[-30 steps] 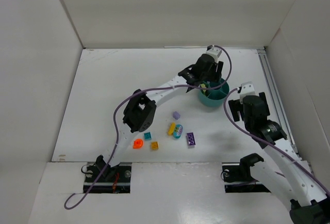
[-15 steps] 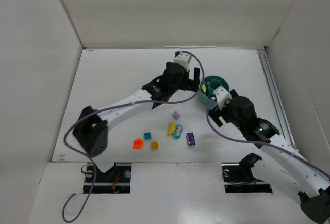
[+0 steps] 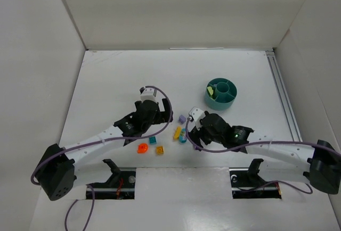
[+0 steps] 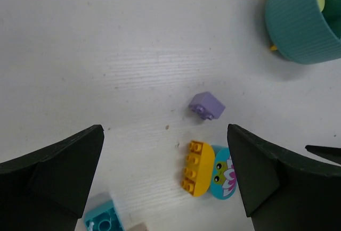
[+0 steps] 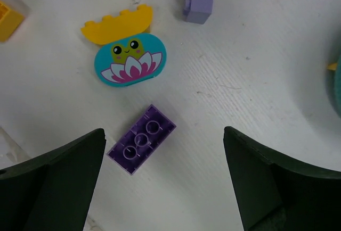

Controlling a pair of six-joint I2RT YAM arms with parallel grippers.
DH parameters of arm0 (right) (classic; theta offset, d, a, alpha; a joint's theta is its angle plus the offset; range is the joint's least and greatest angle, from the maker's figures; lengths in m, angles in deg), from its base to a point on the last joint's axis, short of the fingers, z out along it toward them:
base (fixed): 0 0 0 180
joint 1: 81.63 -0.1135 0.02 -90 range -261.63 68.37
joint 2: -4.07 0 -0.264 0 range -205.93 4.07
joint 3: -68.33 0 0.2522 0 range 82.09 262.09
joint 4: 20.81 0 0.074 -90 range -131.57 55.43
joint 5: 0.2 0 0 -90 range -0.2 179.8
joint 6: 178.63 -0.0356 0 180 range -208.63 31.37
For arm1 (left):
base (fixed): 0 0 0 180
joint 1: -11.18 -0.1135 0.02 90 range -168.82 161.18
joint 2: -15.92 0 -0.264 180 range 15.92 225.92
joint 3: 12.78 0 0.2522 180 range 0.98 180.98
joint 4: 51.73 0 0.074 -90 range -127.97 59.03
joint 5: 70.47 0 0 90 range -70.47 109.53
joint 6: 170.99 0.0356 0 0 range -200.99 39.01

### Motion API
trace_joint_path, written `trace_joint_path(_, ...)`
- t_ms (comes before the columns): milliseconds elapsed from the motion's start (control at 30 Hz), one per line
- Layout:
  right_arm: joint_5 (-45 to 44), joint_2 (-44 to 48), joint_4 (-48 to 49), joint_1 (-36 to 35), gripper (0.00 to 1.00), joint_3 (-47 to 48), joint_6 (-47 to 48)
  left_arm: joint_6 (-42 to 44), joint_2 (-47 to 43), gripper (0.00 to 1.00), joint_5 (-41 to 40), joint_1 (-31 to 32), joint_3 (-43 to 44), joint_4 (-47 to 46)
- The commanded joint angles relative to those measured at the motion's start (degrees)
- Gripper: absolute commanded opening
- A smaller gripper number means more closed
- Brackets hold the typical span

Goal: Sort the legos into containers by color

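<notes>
Top view: the cup (image 3: pixel 217 104) stands right of centre on the table (image 3: pixel 117 82), with one piece (image 3: pixel 212 89) in its left compartment. The bricks lie below and left of the cup, well apart from it. The small brick (image 3: pixel 182 119) lies uppermost. Below it, the four-stud brick (image 3: pixel 177 132) touches the left side of the oval brick (image 3: pixel 184 137). Further left lies the upper square brick (image 3: pixel 153 140); below it lie the round brick (image 3: pixel 142 148) at left and the lower square brick (image 3: pixel 159 149) at right.

Right wrist view: the long brick (image 5: pixel 141 138) lies at lower centre, below the oval brick and apart from it.
</notes>
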Motion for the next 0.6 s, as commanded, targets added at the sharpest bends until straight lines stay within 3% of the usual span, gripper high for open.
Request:
trace_joint_path(0,-4.5,-2.9,5.8,-1.7,0.95,-0.8,-12.2,-4.0,-4.9,1.00,0.5,0.3,-1.1,-0.9)
trace_joint_path(267,-7.5,-10.4,5.9,-1.7,0.82,-0.2,-21.3,-4.5,-9.8,1.00,0.0,0.3,-5.1,0.2)
trace_joint_path(500,-10.1,-17.0,6.4,-1.7,0.73,2.0,-21.8,-4.5,-11.7,1.00,-1.2,0.3,-6.3,0.7)
trace_joint_path(567,-10.1,-19.0,6.4,-1.7,0.62,3.0,-22.3,-4.5,-11.7,1.00,-1.2,0.3,-6.3,0.7)
